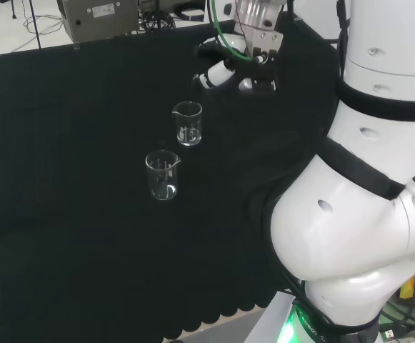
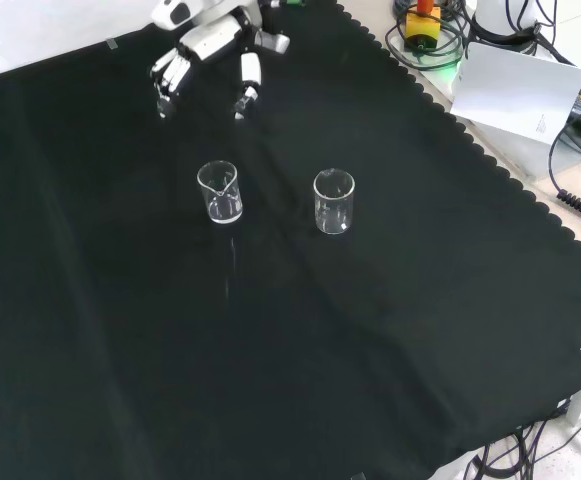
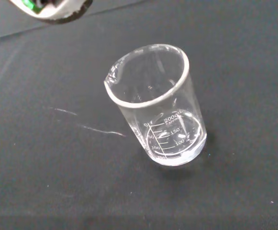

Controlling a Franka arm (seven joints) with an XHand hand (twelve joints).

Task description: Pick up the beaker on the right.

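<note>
Worktop (image 2: 390,340), black cloth: two clear beakers stand upright on it, both apparently empty, neither lifted. Judgement: the pick has not begun; reach, closing and lift all remain.

Arm: the hand (image 2: 210,45) hangs over the cloth near the worktop's far edge in the front view, fingers (image 2: 247,80) spread apart and pointing down, clamped on nothing.

Beakers: in the front view they sit side by side toward the middle of the cloth, well apart from each other. The nearer-to-hand beaker (image 2: 220,192) stands below the fingers in that view, near but not touching. The other beaker (image 2: 334,202) stands closer to the scalloped edge, farther from the fingers.

In the head view the same pair reads as upper-right (image 1: 188,123) and lower-left (image 1: 163,174). Which one the task calls "right" depends on the view; the wrist view looks at one beaker (image 3: 160,112) close up, spout visible.
</note>
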